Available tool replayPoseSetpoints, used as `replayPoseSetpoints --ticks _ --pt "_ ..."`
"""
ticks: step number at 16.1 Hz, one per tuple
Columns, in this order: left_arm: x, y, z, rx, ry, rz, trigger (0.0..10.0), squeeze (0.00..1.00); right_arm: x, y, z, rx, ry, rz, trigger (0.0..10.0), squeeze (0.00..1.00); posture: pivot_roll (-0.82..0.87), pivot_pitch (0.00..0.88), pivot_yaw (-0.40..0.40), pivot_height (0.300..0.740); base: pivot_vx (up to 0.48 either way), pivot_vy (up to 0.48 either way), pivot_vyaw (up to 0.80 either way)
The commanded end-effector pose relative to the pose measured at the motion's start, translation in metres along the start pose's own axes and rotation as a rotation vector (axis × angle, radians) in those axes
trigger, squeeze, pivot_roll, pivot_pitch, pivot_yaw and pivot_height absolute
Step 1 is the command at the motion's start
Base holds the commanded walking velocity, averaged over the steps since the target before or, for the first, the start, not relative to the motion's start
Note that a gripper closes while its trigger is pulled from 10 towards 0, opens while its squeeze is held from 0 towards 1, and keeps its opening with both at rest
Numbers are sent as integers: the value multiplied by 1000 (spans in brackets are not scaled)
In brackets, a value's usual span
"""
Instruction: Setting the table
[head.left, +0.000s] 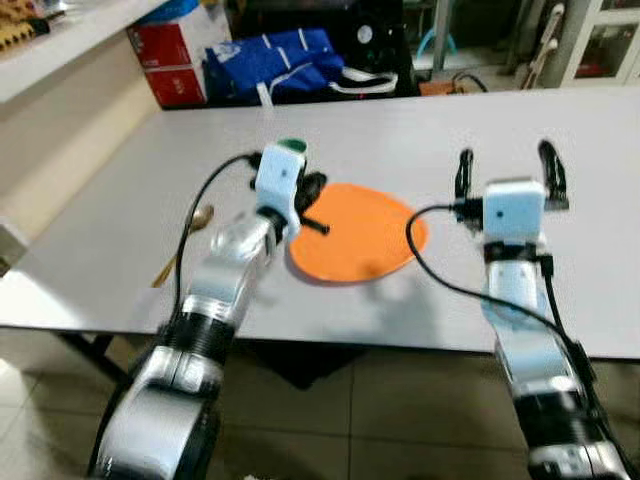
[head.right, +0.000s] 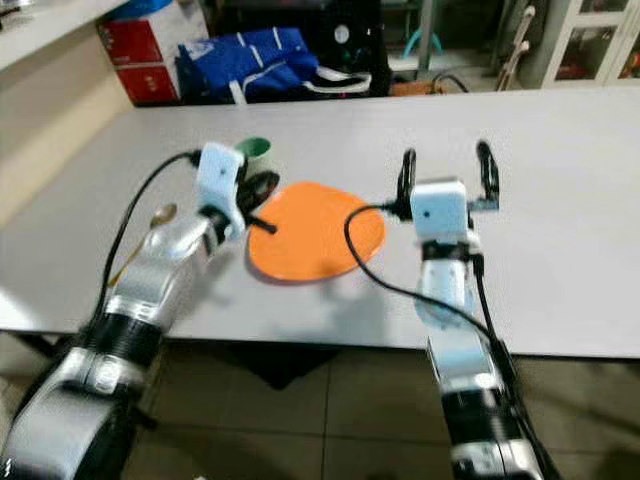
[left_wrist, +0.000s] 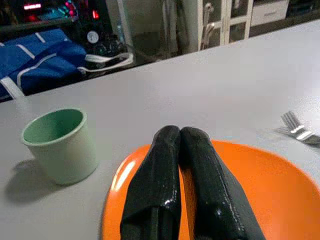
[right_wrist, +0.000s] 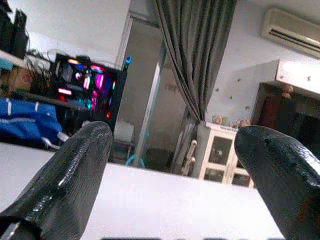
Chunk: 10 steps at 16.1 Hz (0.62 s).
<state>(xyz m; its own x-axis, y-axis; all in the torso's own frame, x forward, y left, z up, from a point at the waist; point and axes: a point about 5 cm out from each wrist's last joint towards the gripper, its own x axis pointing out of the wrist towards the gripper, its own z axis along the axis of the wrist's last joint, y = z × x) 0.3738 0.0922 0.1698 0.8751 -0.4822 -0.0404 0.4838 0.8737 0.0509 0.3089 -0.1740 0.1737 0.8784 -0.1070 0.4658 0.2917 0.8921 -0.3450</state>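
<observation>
An orange plate (head.left: 365, 235) lies on the white table (head.left: 420, 130), near its front edge. My left gripper (head.left: 314, 206) is shut with nothing in it, and its fingertips (left_wrist: 170, 137) hover well above the plate's left rim. A pale green cup (head.left: 291, 148) stands upright just behind that gripper, left of the plate. Left of my arm lies a golden spoon (head.left: 190, 232). In the left wrist view a silver fork (left_wrist: 299, 132) lies on the table beyond the plate's far side. My right gripper (head.left: 507, 168) hovers right of the plate, open and empty.
The table's front edge (head.left: 330, 345) runs close under both arms, with tiled floor below. Beyond the far edge are a blue bag (head.left: 275, 62) and a red box (head.left: 165, 55). A white cabinet (head.left: 600, 40) stands at the back right.
</observation>
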Motion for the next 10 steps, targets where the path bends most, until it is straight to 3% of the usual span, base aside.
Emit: replayPoseSetpoints --ticks 1,4,8,10 --pt "1 9 -3 5 18 20 10000 0 1 0 7 0 -19 -1 10000 0 -296 0 156 740 0 0 0" --pt "13 17 -6 3 76 68 10000 0 -6 -8 11 -22 -25 -5 10000 0 -343 7 162 740 0 0 0" --pt "19 15 -13 14 133 90 10000 0 -18 -17 17 -57 -30 1 10000 0 -392 30 168 740 0 0 0" --pt "22 9 -16 -20 152 83 10000 0 -27 -22 19 -72 -22 3 10000 0 -430 44 166 740 0 0 0"
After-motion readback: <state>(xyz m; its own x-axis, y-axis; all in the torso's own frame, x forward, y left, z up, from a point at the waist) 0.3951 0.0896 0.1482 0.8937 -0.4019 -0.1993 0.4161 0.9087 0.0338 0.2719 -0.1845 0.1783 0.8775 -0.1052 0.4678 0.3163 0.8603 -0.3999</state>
